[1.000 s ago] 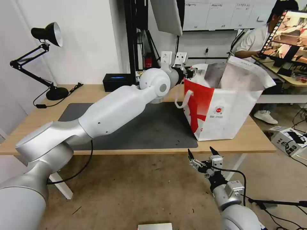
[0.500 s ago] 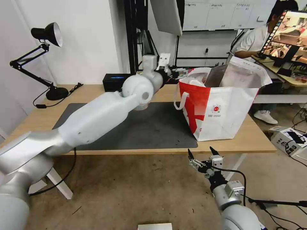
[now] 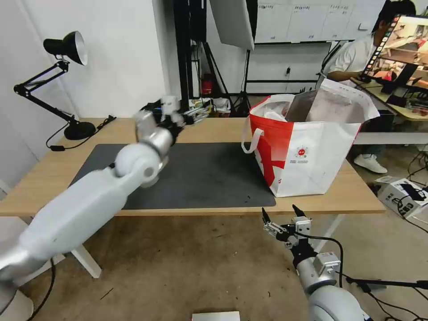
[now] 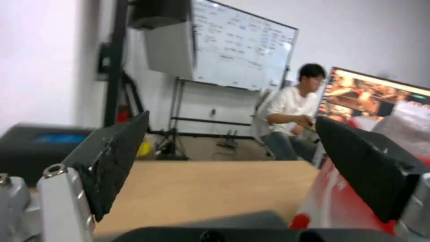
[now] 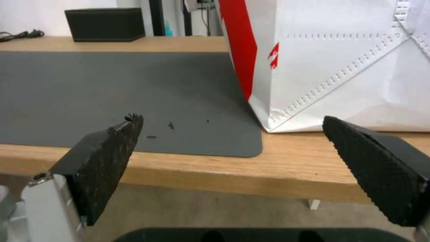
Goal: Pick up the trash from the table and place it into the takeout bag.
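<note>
Counting what lies before you: one table point(image 3: 53, 165), one dark mat point(image 3: 209, 174) on it, one bag point(image 3: 312, 151), one black box point(image 5: 105, 24) and one desk lamp point(image 3: 67, 49).

Your left gripper point(image 3: 189, 117) hangs above the table's far edge, level with the bag's rim and well to the left of it. Its two fingers point(image 4: 112, 161) stand wide apart in its wrist view, with nothing between them and nothing touching them. From that gripper the bag sits off to the right, its red side just past the right finger; the black box is behind the left finger.

Your right gripper point(image 3: 283, 219) waits low in front of the table's near edge, slightly above the tabletop's height and just in front of the bag's near corner. Its fingers point(image 5: 107, 158) are also spread wide and hold nothing. Ahead of it lie the mat's near right corner and a few dark crumbs point(image 5: 170, 126).

The bag stands upright on the table's right end, partly on the mat, mouth open, with white contents visible inside; you cannot tell which items they are.
</note>
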`<state>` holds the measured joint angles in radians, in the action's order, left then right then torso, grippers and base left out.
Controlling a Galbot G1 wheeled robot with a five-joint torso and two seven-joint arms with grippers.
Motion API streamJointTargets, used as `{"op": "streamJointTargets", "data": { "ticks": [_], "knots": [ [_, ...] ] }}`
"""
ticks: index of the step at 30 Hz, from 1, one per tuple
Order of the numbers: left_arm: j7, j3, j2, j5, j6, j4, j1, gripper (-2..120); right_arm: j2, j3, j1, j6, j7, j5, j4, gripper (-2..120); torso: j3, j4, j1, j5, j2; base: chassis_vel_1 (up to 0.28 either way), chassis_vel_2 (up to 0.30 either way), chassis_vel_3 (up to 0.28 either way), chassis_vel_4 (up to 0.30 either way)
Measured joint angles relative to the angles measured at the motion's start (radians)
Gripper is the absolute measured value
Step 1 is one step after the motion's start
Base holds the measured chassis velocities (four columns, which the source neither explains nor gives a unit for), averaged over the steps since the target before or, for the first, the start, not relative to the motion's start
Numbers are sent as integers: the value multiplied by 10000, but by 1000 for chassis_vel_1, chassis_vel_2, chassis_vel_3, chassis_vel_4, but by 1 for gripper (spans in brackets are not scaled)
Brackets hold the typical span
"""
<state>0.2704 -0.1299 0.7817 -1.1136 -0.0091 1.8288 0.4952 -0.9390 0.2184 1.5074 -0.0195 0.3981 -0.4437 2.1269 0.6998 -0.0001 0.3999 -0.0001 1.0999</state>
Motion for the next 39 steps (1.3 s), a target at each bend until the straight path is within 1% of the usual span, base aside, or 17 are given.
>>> {"op": "streamJointTargets", "data": {
  "ticks": [1, 2, 4, 7, 9, 11, 13, 14, 17, 18, 21, 22, 24, 27, 29, 32, 39],
  "knots": [
    [-99, 576, -84, 168, -48, 173, 721, 100, 1, 0, 0, 0, -2, 0, 0, 100, 0, 1, 0, -3, 0, 0, 0, 0, 0],
    [-99, 576, -84, 168, -48, 173, 721, 100, 1, 0, 0, 0, -2, 0, 0, 100, 0, 1, 0, -3, 0, 0, 0, 0, 0],
    [-375, 2103, -288, 625, -264, 556, 2372, 100, 0, 1, 0, 0, 0, 0, 0, 100, -1, 7, 0, 0, 0, 0, 0, 0, 0],
    [-660, 2554, -301, 1071, -496, 583, 3064, 100, 1, 0, 0, 0, -1, 0, 0, 100, 0, 8, 0, 0, 0, 0, 0, 0, 0],
    [-964, 2719, -43, 1564, -673, 478, 3489, 100, 0, 0, 0, 0, -3, 0, 0, 100, 0, -5, 0, 0, 0, 0, 0, 0, 0],
    [-1066, 2933, 84, 1843, -739, 524, 3869, 100, 0, 0, 0, 0, -1, 0, 0, 100, 1, -9, 2, 0, 0, 0, 0, 0, 0],
    [-1249, 3651, 387, 2465, -871, 719, 4848, 100, 0, 0, 0, 0, 1, 0, -1, 100, 1, -8, 2, 3, 0, 0, 0, 0, 0],
    [-1249, 3651, 387, 2465, -871, 719, 4848, 100, 0, 0, 0, 0, 1, 0, -1, 100, 1, -8, 2, 3, 0, 0, 0, 0, 0],
    [-1486, 4782, 882, 3374, -1096, 875, 6282, 100, 1, 0, 0, 0, 1, 0, 0, 100, 1, 4, 0, -7, 1, 0, 0, 0, 0],
    [-1486, 4782, 882, 3374, -1096, 875, 6282, 100, 1, 0, 0, 0, 1, 0, 0, 100, 1, 4, 0, -7, 1, 0, 0, 0, 0],
    [-1668, 5783, 1268, 3827, -1319, 1036, 7405, 100, 1, 0, 0, 0, 0, 0, 0, 100, 1, 1, 1, 1, 1, 0, 0, 0, 0],
    [-1668, 5783, 1268, 3827, -1319, 1036, 7405, 100, 1, 0, 0, 0, 0, 0, 0, 100, 1, 1, 1, 1, 1, 0, 0, 0, 0],
    [-1876, 6572, 1618, 4107, -1494, 1200, 8356, 100, 1, 0, 0, 0, 0, 0, 0, 100, 1, 0, 1, 6, 1, 0, 0, 0, 0],
    [-2049, 6975, 1914, 4237, -1572, 1313, 8922, 100, 1, 0, 0, 0, -1, 0, 0, 100, 0, 3, 0, -3, 1, 0, 0, 0, 0],
    [-2099, 7127, 2047, 4286, -1636, 1375, 9126, 100, 1, 0, 0, 0, 0, 0, 0, 100, 0, 0, 0, 3, 1, 0, 0, 0, 0],
    [-2290, 7454, 2594, 4522, -1795, 1508, 9736, 100, 1, 0, 0, 0, 0, 0, 0, 100, 1, 1, 0, 2, 1, 0, 0, 0, 0],
    [-2501, 7637, 3215, 4941, -1960, 1621, 10311, 100, 1, 0, 0, 0, 0, 0, 0, 100, 1, 0, 0, 1, 1, 0, 0, 0, 0]
  ]
}}
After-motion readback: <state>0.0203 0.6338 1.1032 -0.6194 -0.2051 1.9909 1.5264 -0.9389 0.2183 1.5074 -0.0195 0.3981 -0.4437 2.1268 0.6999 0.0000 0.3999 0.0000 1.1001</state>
